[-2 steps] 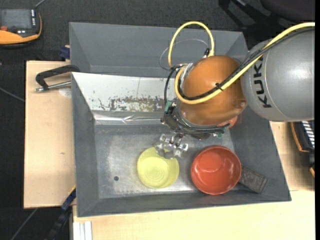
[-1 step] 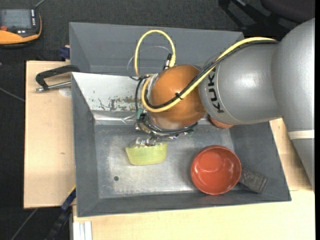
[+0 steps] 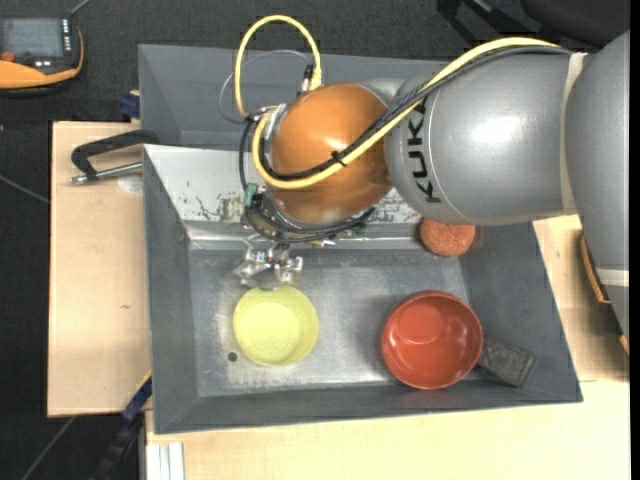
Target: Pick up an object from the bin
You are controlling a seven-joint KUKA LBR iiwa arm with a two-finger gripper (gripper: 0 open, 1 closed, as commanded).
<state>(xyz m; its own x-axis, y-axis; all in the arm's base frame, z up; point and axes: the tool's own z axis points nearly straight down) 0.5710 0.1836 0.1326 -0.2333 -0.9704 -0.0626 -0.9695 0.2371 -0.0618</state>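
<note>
The grey metal bin [image 3: 170, 298] with sloping walls frames everything, and the gripper [image 3: 268, 264] hangs over the left half of its floor, close to the back wall; the silver KUKA arm [image 3: 500, 138] comes in from the right, its round orange wrist cover [image 3: 320, 153] directly above the gripper; the glossy red plastic bowl [image 3: 432, 340] sits upright well to the gripper's right and nearer the front wall; the pale yellow-green round cup [image 3: 275, 328] lies just in front of the gripper, its far rim right at the tip, touching or not I cannot tell; whether the gripper is open or closed cannot be told either; the rough orange-pink ball [image 3: 447, 238] rests to the gripper's right by the back wall, partly under the arm; the small dark grey block [image 3: 508, 361] lies farthest to the right, touching the red bowl's edge.
</note>
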